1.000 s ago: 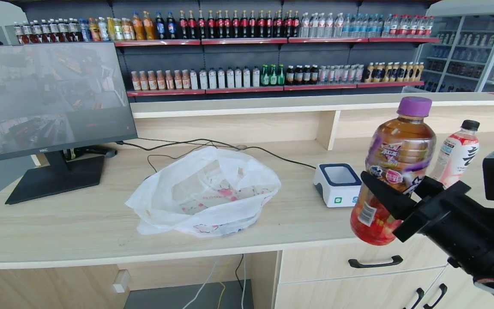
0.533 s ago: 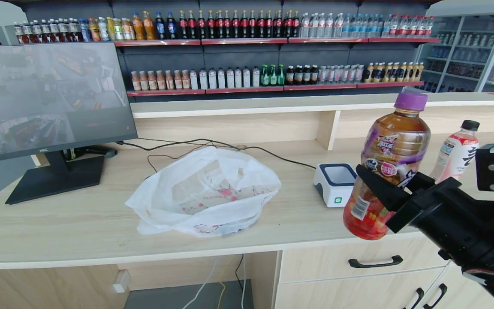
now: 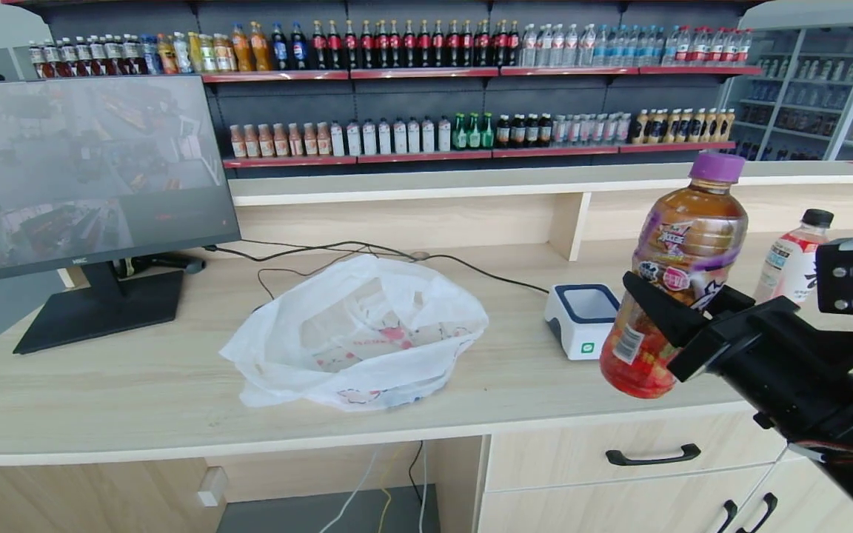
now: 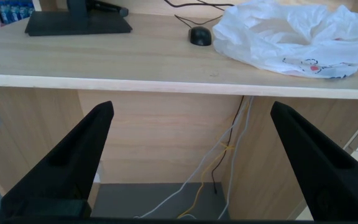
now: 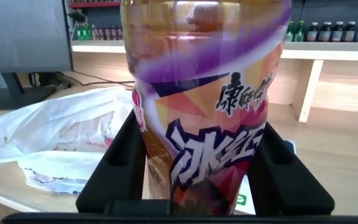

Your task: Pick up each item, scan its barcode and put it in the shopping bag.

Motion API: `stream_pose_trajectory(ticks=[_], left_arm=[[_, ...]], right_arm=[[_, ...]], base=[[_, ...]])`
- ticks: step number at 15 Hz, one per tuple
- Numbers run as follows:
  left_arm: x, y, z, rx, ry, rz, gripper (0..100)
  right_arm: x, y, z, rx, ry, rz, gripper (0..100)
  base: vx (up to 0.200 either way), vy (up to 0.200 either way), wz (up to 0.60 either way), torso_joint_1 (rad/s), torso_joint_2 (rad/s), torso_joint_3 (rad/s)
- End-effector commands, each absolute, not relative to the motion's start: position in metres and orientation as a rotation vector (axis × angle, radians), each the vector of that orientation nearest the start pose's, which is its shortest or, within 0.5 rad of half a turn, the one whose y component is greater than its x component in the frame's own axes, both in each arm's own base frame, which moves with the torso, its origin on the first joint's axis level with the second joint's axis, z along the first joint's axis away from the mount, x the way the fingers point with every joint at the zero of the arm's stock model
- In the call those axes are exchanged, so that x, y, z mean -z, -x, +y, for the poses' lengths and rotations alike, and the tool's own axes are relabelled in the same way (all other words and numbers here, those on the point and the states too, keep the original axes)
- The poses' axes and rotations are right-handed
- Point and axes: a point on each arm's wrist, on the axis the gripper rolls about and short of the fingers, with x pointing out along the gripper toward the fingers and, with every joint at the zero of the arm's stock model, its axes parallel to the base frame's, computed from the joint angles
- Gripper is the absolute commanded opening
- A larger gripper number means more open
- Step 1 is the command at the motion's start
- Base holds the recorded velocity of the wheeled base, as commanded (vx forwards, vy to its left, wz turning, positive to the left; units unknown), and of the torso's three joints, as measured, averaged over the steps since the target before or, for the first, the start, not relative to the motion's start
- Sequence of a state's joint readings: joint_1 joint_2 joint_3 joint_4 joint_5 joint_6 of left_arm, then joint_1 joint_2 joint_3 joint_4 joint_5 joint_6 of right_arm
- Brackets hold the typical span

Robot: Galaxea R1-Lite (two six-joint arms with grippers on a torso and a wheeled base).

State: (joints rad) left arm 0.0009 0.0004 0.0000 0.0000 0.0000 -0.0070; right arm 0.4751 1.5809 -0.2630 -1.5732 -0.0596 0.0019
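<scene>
My right gripper [image 3: 674, 314] is shut on a purple-capped tea bottle [image 3: 674, 277], holding it upright in the air just right of the white barcode scanner [image 3: 582, 320]. The same bottle [image 5: 207, 106] stands between the fingers [image 5: 120, 162] in the right wrist view. A crumpled white shopping bag [image 3: 358, 332] lies open on the counter's middle, left of the scanner. A second bottle with a black cap [image 3: 793, 259] stands at the counter's right. My left gripper [image 4: 191, 165] hangs open in front of the counter, holding nothing; the bag [image 4: 291, 34] lies beyond it.
A monitor on a black stand [image 3: 89, 192] occupies the counter's left. Black cables [image 3: 367, 252] run behind the bag, and a black mouse [image 4: 199, 36] sits beside it. Drawers with black handles [image 3: 652, 457] lie under the counter at right. Shelves of bottles [image 3: 471, 81] line the back wall.
The right gripper carried the tea bottle a short way at the same height. The head view shifted a little left and upward.
</scene>
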Motion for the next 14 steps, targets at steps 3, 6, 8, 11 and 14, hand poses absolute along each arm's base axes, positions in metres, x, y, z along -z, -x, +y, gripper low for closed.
stream_pose_trajectory(ticks=[3, 6, 8, 11, 14], left_arm=[[-0.075, 0.023, 0.000, -0.002, 0.008, 0.000, 100], [-0.075, 0.023, 0.000, -0.002, 0.008, 0.000, 100], [-0.075, 0.023, 0.000, -0.002, 0.008, 0.000, 100], [-0.075, 0.023, 0.000, -0.002, 0.008, 0.000, 100], [-0.075, 0.023, 0.000, 0.000, 0.008, 0.000, 100]], right_arm=[[-0.178, -0.200, 0.101, -0.411, -0.075, -0.258, 0], [-0.180, -0.201, 0.101, -0.411, -0.077, -0.264, 0], [-0.180, -0.203, 0.102, -0.411, -0.079, -0.266, 0], [-0.179, -0.207, 0.104, -0.411, -0.078, -0.263, 0], [-0.181, -0.207, 0.104, -0.411, -0.078, -0.270, 0]], base=[[0.000, 0.200, 0.00, 0.007, 0.00, 0.002], [0.000, 0.200, 0.00, -0.002, 0.00, 0.004], [0.000, 0.200, 0.00, 0.005, 0.00, 0.002], [0.000, 0.200, 0.00, 0.001, 0.00, 0.002], [0.000, 0.200, 0.00, 0.002, 0.00, 0.004]])
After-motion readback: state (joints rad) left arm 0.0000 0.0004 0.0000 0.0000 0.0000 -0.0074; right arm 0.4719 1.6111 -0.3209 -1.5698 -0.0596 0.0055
